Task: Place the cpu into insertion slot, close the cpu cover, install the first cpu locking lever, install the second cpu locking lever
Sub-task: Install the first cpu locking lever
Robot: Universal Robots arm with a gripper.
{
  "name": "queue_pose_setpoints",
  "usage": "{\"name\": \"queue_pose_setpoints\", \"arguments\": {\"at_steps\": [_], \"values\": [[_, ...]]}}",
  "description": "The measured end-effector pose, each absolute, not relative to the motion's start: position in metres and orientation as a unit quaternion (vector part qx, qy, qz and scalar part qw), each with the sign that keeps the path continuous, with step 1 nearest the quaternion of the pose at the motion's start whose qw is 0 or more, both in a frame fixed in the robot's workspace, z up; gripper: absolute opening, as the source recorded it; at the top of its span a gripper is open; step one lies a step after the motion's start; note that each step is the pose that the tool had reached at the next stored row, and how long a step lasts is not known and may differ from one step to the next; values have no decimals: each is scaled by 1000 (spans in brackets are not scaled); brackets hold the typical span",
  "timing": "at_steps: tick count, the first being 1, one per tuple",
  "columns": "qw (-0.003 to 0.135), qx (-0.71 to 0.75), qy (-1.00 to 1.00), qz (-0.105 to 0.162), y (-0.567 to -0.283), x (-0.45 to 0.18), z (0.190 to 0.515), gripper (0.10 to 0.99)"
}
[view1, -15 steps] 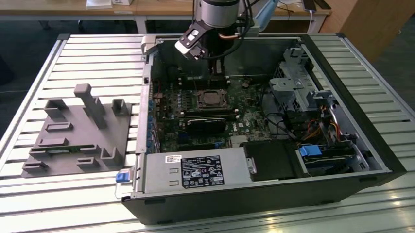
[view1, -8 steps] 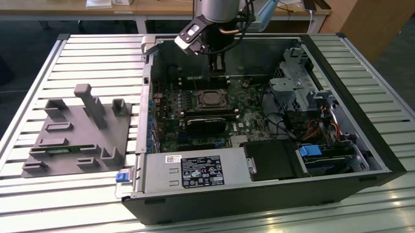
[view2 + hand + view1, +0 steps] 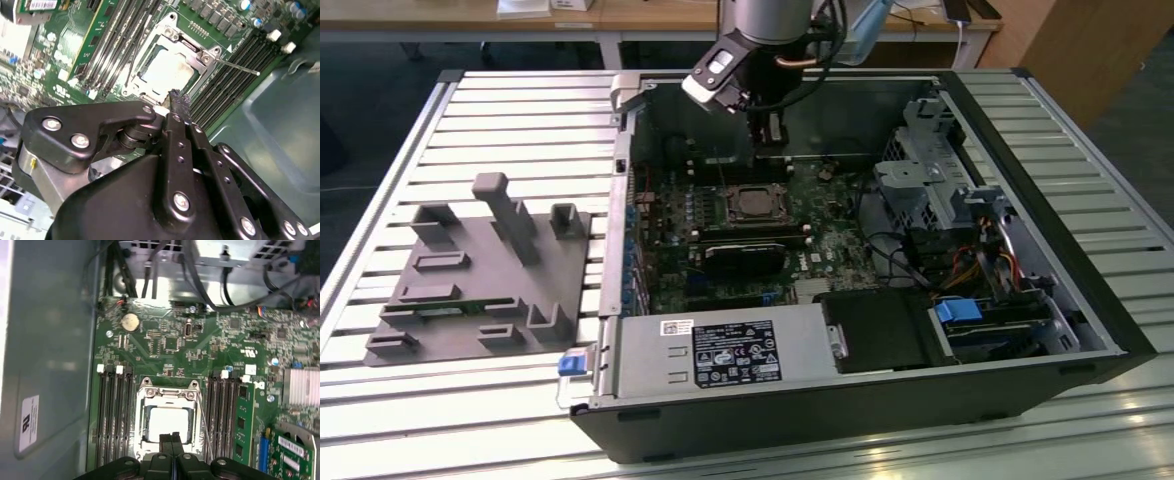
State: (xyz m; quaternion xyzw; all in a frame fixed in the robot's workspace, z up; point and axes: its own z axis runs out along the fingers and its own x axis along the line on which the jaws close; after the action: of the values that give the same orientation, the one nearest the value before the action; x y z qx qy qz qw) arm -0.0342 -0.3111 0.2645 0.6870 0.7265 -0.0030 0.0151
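Silver-grey cpu [image 3: 168, 424] seated in the insertion slot [image 3: 142, 415], my hand [image 3: 172, 437] pressed together near it, grey fixture [image 3: 487, 272] on surface [image 3: 520, 108] at exterior view's left.

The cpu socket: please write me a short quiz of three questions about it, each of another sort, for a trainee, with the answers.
1. True or false: the cpu lies inside the frame of the cpu cover.
2. Choose one. The gripper is nearest to: A) the cpu cover; B) the power supply; C) the drive cage.
3. Fill the gap: the gripper's jaws are ___.

Key: 1 true; 2 A; 3 shut.
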Motion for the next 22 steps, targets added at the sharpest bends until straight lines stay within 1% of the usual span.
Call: {"name": "queue_pose_setpoints", "arguments": {"at_steps": [22], "values": [[19, 547, 837, -4, -311, -37, 263, 106]]}}
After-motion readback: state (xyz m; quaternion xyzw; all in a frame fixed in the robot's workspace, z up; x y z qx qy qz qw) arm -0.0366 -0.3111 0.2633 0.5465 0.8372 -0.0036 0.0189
